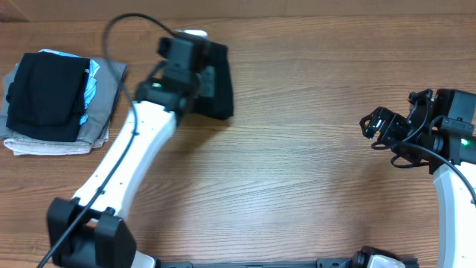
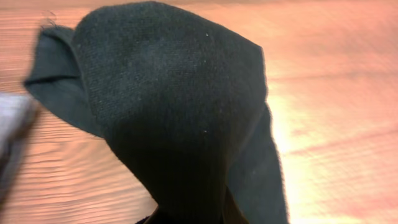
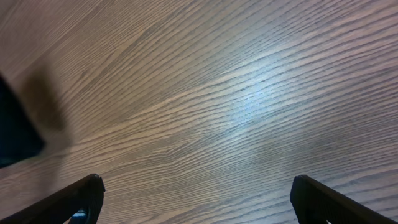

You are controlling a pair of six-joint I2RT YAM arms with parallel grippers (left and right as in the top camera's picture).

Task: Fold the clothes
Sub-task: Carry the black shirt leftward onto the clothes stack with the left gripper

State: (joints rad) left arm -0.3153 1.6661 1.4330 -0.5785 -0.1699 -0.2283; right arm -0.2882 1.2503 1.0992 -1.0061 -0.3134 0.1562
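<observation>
Cloth [image 2: 174, 112] is pinched by the stretched-out left fingers [image 1: 199, 80] — right fingers [image 3: 84, 196] are spread over open bench [image 3: 249, 93].

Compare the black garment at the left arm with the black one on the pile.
The loose black garment is bunched and draped; the folded black garment lies flat and rectangular. The loose one sits apart from the pile of clothes; the folded one tops it. Both are plain black fabric.

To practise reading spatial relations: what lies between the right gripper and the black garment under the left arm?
Nothing: the overhead view shows only bare wooden table between the right gripper and the black garment.
</observation>
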